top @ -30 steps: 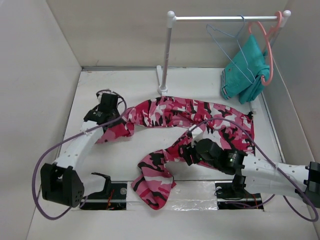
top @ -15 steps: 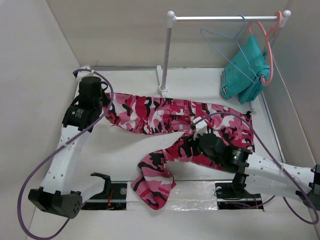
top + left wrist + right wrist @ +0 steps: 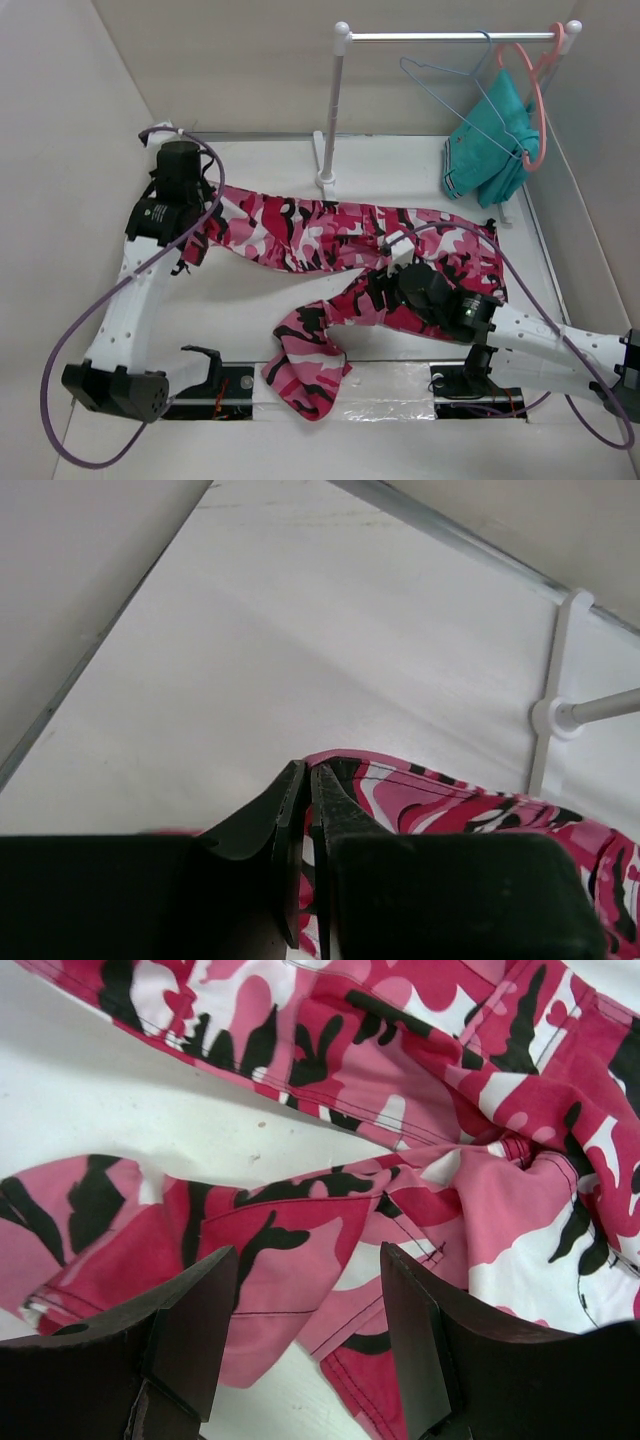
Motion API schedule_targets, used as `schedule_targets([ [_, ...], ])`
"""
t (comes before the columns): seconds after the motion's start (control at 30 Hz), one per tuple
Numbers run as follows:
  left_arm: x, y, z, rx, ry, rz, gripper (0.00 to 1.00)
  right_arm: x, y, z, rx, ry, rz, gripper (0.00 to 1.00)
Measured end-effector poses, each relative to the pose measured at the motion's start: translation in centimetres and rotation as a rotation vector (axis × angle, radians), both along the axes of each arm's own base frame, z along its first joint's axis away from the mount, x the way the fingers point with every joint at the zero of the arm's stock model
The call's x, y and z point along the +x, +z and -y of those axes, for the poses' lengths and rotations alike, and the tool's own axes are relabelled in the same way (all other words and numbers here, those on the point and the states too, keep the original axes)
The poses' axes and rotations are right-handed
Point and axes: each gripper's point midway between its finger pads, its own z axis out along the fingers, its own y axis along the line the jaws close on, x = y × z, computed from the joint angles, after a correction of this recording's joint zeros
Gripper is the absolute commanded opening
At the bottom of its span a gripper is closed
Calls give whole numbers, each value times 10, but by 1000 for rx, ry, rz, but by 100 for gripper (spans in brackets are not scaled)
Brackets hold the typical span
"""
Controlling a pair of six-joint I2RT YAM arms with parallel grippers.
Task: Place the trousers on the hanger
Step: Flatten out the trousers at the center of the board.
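On my overhead feed the trousers [image 3: 330, 235] lie spread on the table [image 3: 250, 320], just in front of the post [image 3: 333, 110]. 1 leg stretches from in front of the post's foot out to the left. The waist bunches up to the right of the post. The other leg doubles back toward the near edge and ends in a crumpled cuff, nearer than the post and slightly to its left.

The left gripper [image 3: 310, 780] sits well left of the post, at the far end of the stretched leg. On its wrist feed the 2 fingers [image 3: 345, 820] are pressed almost together with only a thin slit between them. The camouflage hem comes out right at their tips, so I read it as clamped on the cloth.

The right gripper [image 3: 308, 1270] is in front of the post and a little to its right, low over the folded second leg. Its jaws are spread wide with nothing between them, and wrinkled pink and black fabric fills the view under them. I cannot tell whether the tips touch the cloth.

The hanger [image 3: 470, 100] hangs by its hook from the rail [image 3: 450, 37], to the right of the post, well apart from the trousers. Just beyond it are a teal garment [image 3: 490, 150] and a pink hanger [image 3: 537, 90].
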Motion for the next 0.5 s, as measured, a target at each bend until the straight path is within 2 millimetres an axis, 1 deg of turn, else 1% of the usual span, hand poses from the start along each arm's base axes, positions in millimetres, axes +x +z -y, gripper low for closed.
schedule_targets([
  [0.03, 10, 2, 4, -7, -10, 3, 5, 1, -3, 0, -10, -2, -5, 65],
  [0.1, 38, -8, 16, -20, -39, -19, 6, 0, -5, 2, -20, -3, -11, 65],
  [0.13, 54, -17, 22, -25, -53, -42, 6, 0, -5, 2, -19, -3, -11, 65],
  [0.17, 70, -30, 26, -20, -59, -76, 6, 0, -3, 3, -13, -3, -8, 65],
  [0.2, 93, -46, 30, -7, -62, -115, 8, -1, -1, 3, -6, -3, -4, 65],
  [0.23, 111, -58, 33, 4, -67, -141, 9, -1, 3, 4, 6, -3, 2, 65],
  [0.27, 133, -82, 36, 17, -74, -192, 13, -2, 7, 5, 19, 0, 9, 65],
  [0.3, 153, -108, 39, 34, -83, -248, 19, -3, 11, 6, 33, 3, 15, 65],
  [0.37, 184, -157, 38, 59, -88, -353, 21, -5, 18, 6, 60, 10, 25, 65],
  [0.43, 204, -197, 34, 81, -86, -439, 21, -7, 22, 6, 75, 20, 28, 65],
  [0.47, 209, -210, 31, 90, -84, -469, 22, -8, 22, 5, 78, 25, 27, 65],
  [0.5, 209, -220, 27, 94, -82, -493, 30, -9, 21, 5, 78, 28, 25, 65],
])
